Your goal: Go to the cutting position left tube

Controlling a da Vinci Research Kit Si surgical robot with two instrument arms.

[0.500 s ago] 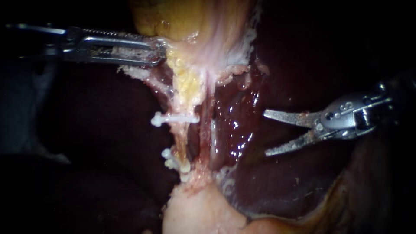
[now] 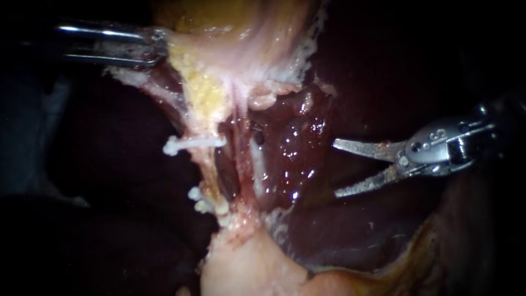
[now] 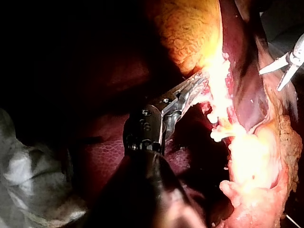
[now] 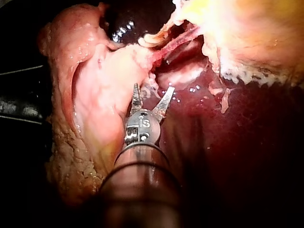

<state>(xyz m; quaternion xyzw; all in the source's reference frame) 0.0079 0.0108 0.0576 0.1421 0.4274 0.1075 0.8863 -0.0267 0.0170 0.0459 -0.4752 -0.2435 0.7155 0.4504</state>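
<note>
Against the dark liver (image 2: 383, 230), the left instrument (image 2: 156, 46), clamped on the gallbladder (image 2: 241, 33), has drawn the clipped left tube (image 2: 207, 170) leftward, clearing access; the right instrument (image 2: 336, 168) waits agape and empty.

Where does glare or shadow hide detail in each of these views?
Left wrist view: the tissue by the clips is burnt out white, its surroundings black. Endoscope view: wet glints on the liver; dark at the edges. Right wrist view: the yellow fat glares.
</note>
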